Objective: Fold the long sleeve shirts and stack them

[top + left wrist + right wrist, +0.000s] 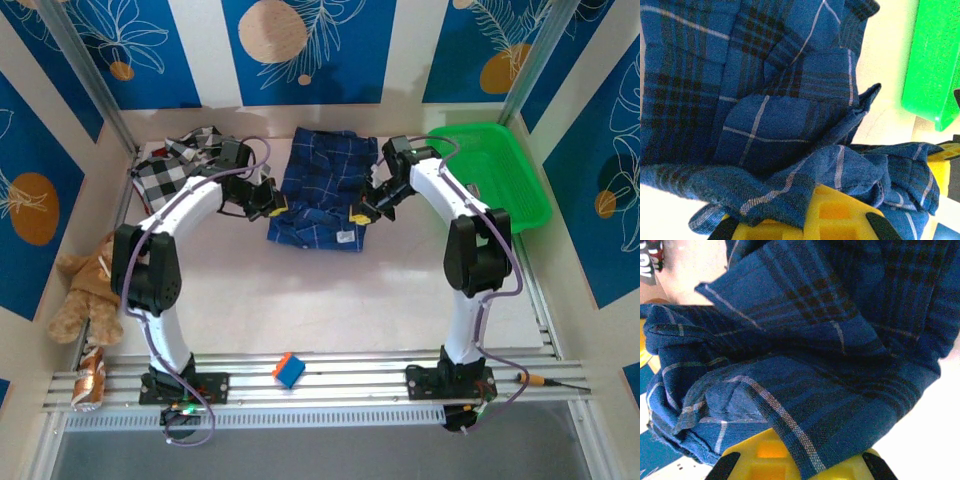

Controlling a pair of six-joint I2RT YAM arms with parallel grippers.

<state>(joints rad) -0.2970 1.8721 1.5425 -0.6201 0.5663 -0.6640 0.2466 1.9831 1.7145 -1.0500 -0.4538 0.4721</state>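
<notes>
Surface, top view: white table (330,300), blue leaf-print panels behind.
Shirts, top view: dark blue plaid shirt (322,180) upper centre; checked shirt (170,170) crumpled upper left.
Claws, top view: left gripper (272,203) and right gripper (362,212) at the plaid shirt's lower corners.
Left wrist view: left gripper (807,220) pinched closed on the bunched dark blue plaid shirt (765,100); green basket (932,65) upper right.
Right wrist view: right gripper (790,460) clamped tight on a fold of the dark blue plaid shirt (815,350).

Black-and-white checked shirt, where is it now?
In the top view the black-and-white checked shirt lies at the far left of the table, left of the dark blue plaid shirt and beyond the teddy bear.
</notes>
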